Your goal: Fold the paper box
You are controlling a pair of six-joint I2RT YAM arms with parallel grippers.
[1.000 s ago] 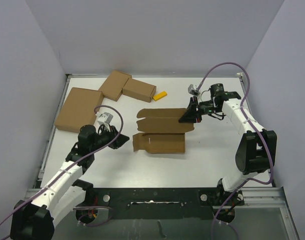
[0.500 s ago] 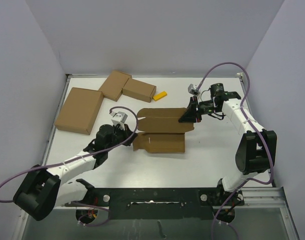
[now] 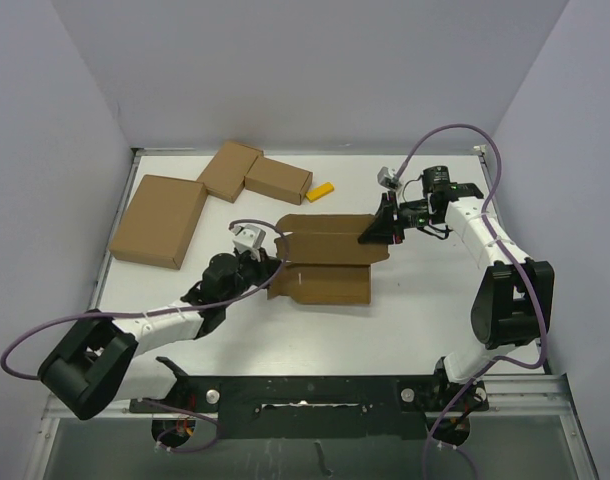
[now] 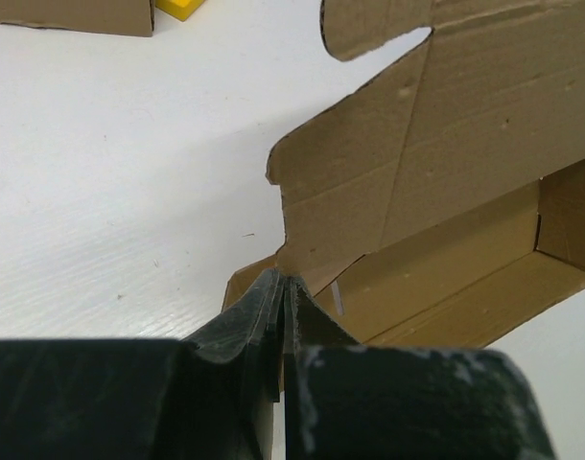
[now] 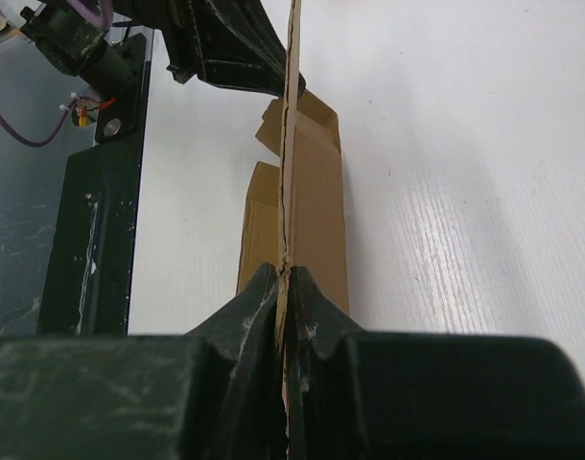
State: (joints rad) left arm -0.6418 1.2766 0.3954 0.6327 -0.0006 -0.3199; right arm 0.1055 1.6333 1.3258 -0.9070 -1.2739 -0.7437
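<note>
white desk between pale lilac walls carries a plain brown die-cut cardboard paper box near its middle, half folded: one long panel is raised on the far side and the tray part lies flat toward the near edge. right fingers are clamped on the right end of the raised panel. left fingers are pressed together at the box's left flap corner; whether cardboard sits between them cannot be told. toward the far left corner lie a large flat brown carton, two small brown cartons touching at a corner, and a small yellow block.

A large flat brown carton lies at the white worktop's left side. Behind it, two small brown cartons touch at a corner. A yellow block sits just beside them.
</note>
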